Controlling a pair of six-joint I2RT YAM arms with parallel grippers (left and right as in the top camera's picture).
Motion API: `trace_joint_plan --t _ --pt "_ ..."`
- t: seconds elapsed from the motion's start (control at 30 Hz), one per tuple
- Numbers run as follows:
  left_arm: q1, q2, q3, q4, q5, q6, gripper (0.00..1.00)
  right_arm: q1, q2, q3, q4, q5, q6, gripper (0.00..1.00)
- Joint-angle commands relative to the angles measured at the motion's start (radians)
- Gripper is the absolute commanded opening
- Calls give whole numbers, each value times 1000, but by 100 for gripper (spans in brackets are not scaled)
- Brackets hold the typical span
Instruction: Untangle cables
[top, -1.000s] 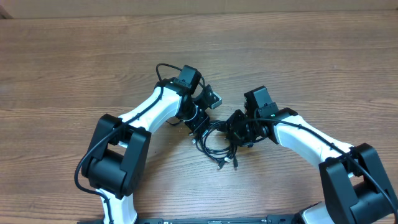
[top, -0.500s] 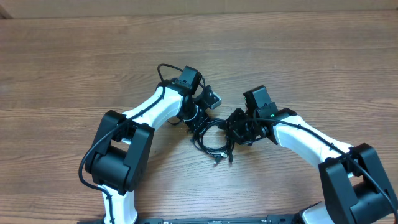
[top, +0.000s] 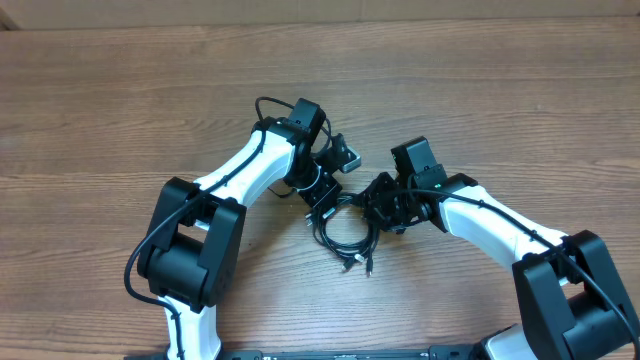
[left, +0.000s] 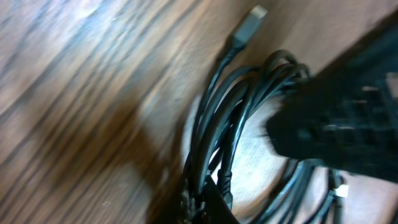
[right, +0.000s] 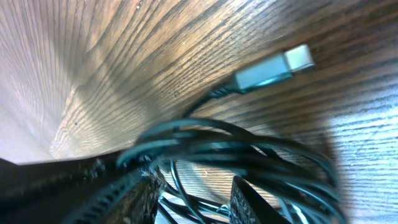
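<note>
pinching the cables (top: 345, 232) with the left tool (top: 322, 200) pressed together, coil lying on the table (top: 120, 100) between both arms; straddling strands with the right tool (right: 196, 194), fingers apart, cannot tell whether gripping; catching the silver plug (right: 273, 70) sharply from the right wrist only.

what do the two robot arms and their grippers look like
The left arm and right arm have white links, bulky black joints and black wires along them. The left gripper and right gripper are black, two-fingered. A small green light shows near the right wrist.
</note>
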Motion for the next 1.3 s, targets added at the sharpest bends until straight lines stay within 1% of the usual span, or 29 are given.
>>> trace_joint_plan --t 0.0,0.3,0.4,0.57,0.63,0.73,0.8,0.93,1.0,1.1,1.27 --pt "-3 16 22 -5 127 56 4 7 6 30 7 14 52 36" --pt "-3 16 22 -7 192 63 4 8 6 30 21 31 51 36" --pt "-3 16 22 -8 231 70 4 21 6 28 18 76 51 36" --pt "-3 16 22 -8 235 70 4 74 6 28 27 163 52 35" --pt "-3 16 22 -8 235 70 4 97 6 28 29 206 52 32" --pt "-3 16 22 -8 224 70 4 124 6 28 23 252 51 22" --pt "-3 16 22 -8 207 69 4 130 6 28 21 257 51 19" --pt "-3 16 22 -8 201 69 4 131 6 28 10 258 51 21" --pt "-3 16 22 -8 184 69 4 131 6 28 0 259 51 24" --pt "-3 16 22 -8 139 69 4 131 6 28 -16 282 51 27" --pt "-3 16 22 -8 130 68 4 131 7 28 -15 319 48 27"
